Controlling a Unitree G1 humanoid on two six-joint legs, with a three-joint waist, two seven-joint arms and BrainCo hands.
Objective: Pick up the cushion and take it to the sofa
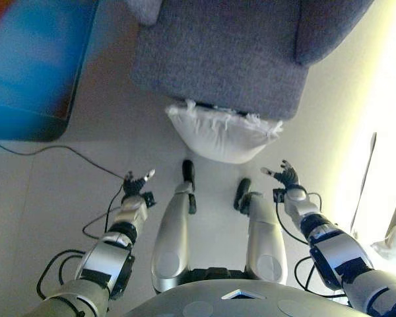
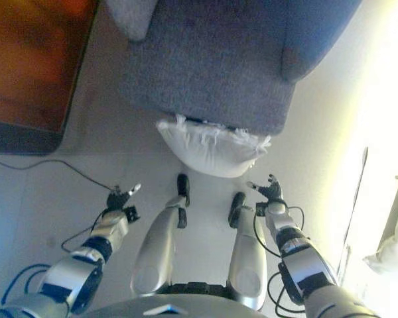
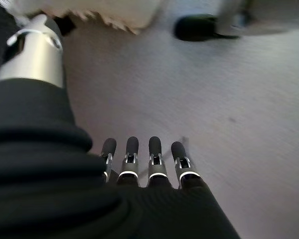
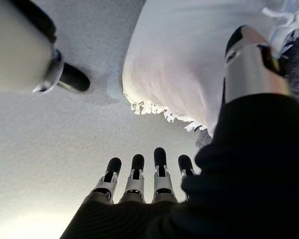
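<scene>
A white fringed cushion (image 1: 221, 134) lies on the floor against the front of the grey sofa (image 1: 218, 56). It also shows in the right wrist view (image 4: 184, 64) and at the edge of the left wrist view (image 3: 97, 11). My left hand (image 1: 136, 187) hangs open and empty above the floor, to the cushion's near left. My right hand (image 1: 285, 177) is open and empty just to the cushion's near right. Neither hand touches the cushion.
A dark low table (image 1: 33, 72) stands at the far left. A thin black cord (image 1: 66, 150) runs across the pale floor (image 1: 53, 198) toward my left hand. A bright wall or curtain (image 1: 383, 172) lies along the right.
</scene>
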